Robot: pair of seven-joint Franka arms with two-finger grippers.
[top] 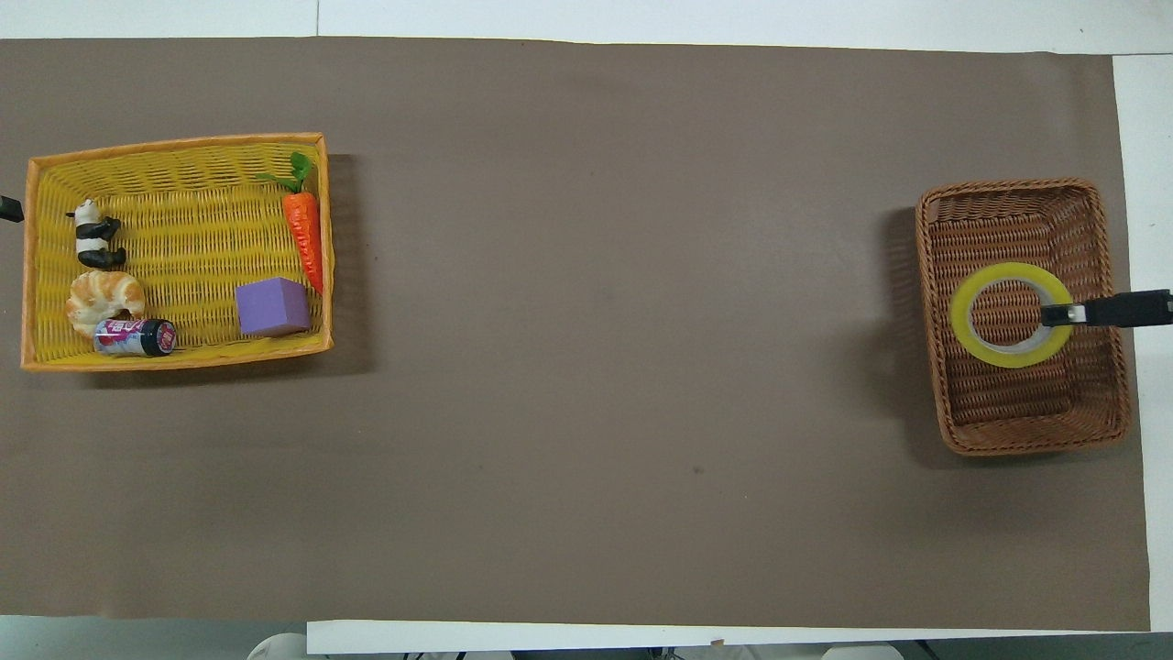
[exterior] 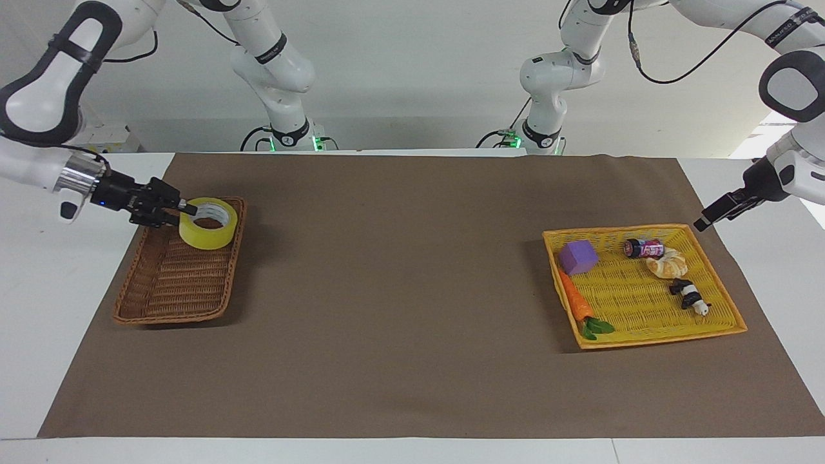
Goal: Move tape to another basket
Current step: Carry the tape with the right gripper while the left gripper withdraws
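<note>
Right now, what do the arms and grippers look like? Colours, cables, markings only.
Both arms are glossy white with dark grey joint patches and black bands. Thin black cables loop along the upper links, and green lights glow at both bases. The right gripper is black on a silver wrist ring; the left gripper is black too.
</note>
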